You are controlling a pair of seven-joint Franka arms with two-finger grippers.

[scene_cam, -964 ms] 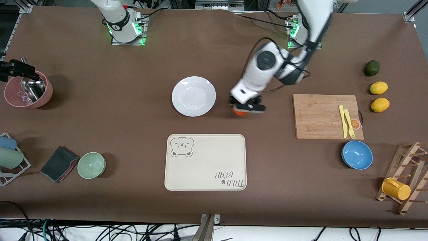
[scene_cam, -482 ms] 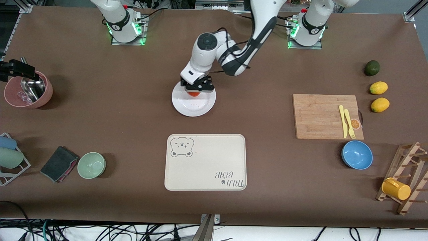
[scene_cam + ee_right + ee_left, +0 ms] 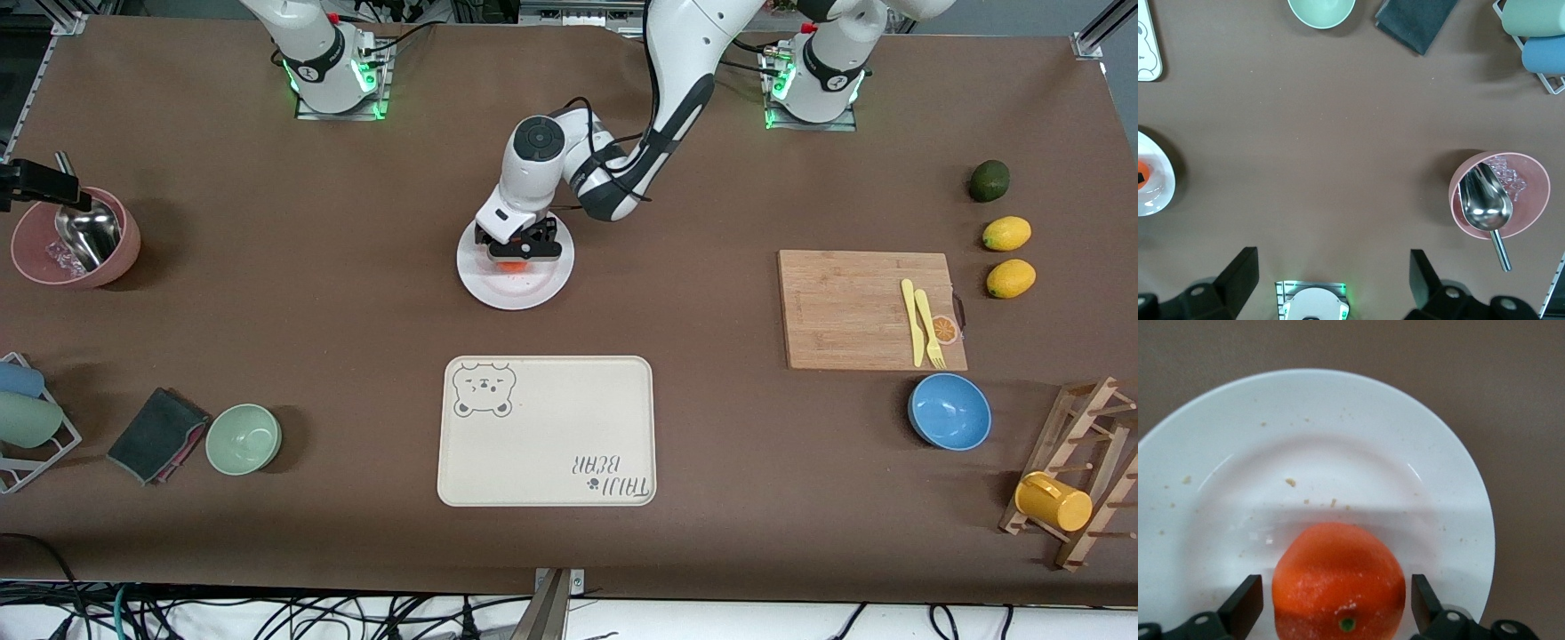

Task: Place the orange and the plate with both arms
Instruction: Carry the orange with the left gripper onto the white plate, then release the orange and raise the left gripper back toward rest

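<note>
Your left hand [image 3: 516, 252] sits low over the plate [image 3: 556, 278], and its fingers [image 3: 1245, 605] stand apart on either side of the orange [image 3: 1339, 581], with a gap showing at each side. The orange appears to rest on the plate. Your right hand [image 3: 1328, 283] waits, spread apart, high over the right arm's end of the tabletop [image 3: 356, 293], holding nothing. So the orange step looks about done; what is left, I judge, is moving the plate, perhaps to the tray [image 3: 547, 431].

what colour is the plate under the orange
Plain glossy white plate, speckled with crumbs; clearest in the left wrist view.
</note>
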